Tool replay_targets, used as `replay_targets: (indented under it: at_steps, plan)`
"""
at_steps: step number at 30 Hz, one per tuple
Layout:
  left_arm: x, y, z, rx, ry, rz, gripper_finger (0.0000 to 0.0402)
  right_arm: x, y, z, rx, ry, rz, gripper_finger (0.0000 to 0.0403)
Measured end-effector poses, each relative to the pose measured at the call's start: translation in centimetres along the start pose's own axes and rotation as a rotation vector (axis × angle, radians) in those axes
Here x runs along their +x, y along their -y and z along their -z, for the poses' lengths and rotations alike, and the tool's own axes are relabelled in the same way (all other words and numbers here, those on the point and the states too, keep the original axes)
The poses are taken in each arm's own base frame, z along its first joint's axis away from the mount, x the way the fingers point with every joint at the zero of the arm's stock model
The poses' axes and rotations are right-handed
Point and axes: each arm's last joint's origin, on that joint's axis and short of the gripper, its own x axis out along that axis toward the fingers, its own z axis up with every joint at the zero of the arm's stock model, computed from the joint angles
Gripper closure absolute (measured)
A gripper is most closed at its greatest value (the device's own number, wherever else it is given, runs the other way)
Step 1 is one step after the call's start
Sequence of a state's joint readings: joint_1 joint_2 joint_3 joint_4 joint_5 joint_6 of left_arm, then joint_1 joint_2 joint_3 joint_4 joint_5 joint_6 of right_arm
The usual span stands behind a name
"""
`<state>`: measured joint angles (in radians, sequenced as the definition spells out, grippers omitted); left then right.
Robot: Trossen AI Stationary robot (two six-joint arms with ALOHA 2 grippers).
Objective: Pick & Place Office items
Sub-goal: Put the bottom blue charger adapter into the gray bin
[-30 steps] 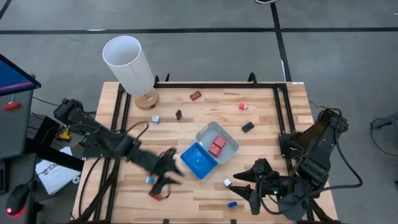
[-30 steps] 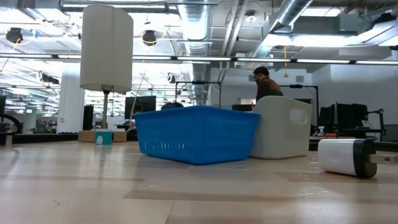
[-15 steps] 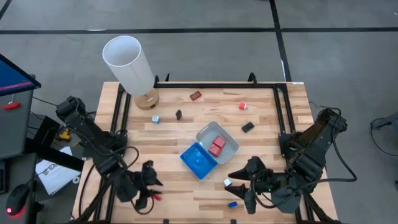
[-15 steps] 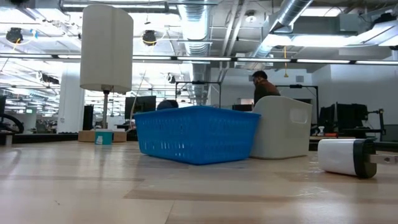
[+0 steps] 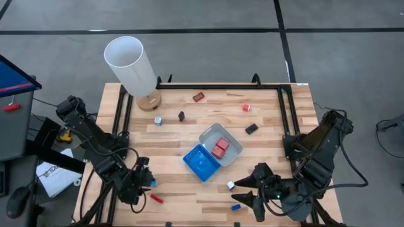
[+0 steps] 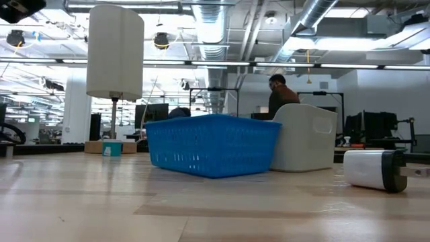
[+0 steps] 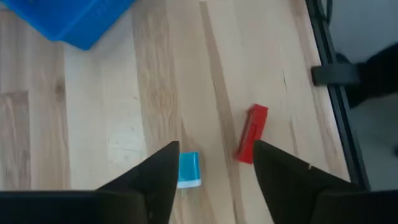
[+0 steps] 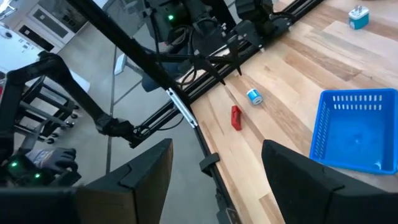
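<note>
Small office items lie scattered on the wooden table [image 5: 265, 113]. A red piece [image 5: 156, 198] and a blue-white piece [image 5: 152, 183] lie flat near the front left corner. My left gripper [image 5: 144, 181] hovers open above them. In the left wrist view the blue-white piece [image 7: 188, 169] shows beside one finger and the red piece [image 7: 252, 133] a little ahead. My right gripper [image 5: 243, 192] waits open over the front right, with a white piece [image 5: 231, 185] and a blue piece [image 5: 236, 207] near it. Red pieces [image 5: 219, 147] lie in the grey tray [image 5: 235, 144].
The blue tray [image 5: 202, 162] stands next to the grey tray mid-table. A tall white cylinder [image 5: 129, 60] on a wooden base stands at the far left. More pieces lie farther back: red [image 5: 198, 96], red-white [image 5: 246, 108], black [image 5: 181, 116], black [image 5: 251, 128], blue [image 5: 158, 120]. A person [image 6: 277, 91] shows beyond the table.
My left arm has swung away from the blue tray toward the table's front left corner, and its gripper has tipped to point more steeply down. It now hangs over the blue-white and red pieces, which lie where they lay.
</note>
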<state>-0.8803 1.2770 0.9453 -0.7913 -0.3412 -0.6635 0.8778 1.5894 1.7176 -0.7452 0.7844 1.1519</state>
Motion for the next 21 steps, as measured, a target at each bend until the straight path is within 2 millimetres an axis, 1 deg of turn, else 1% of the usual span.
replay_targets:
  at_steps: [4, 6, 10, 13, 17, 21]
  plan:
    - [1.1, -0.5, 0.7, -0.005, -0.019, -0.011, 0.0162, -0.1, 0.0, 0.1, -0.003, 0.005, 0.000, 0.0163]
    - [1.8, -0.7, 1.2, -0.017, -0.024, -0.006, 0.0153, -0.1, 0.0, 0.1, -0.003, 0.012, 0.003, 0.0163]
    - [3.1, -1.4, 2.3, -0.047, -0.049, -0.029, 0.0157, -0.1, 0.0, 0.1, 0.001, 0.020, 0.007, 0.0163]
    - [4.0, -1.7, 2.9, -0.077, -0.071, -0.005, 0.0166, -0.2, 0.0, 0.1, 0.010, 0.019, 0.006, 0.0163]
    - [4.7, -1.8, 3.7, -0.101, -0.079, 0.018, 0.0174, -0.3, -0.1, 0.2, 0.020, 0.015, 0.002, 0.0163]
    - [5.4, -1.9, 4.2, -0.114, -0.059, 0.033, 0.0170, -0.4, -0.2, 0.4, 0.019, 0.012, -0.002, 0.0163]
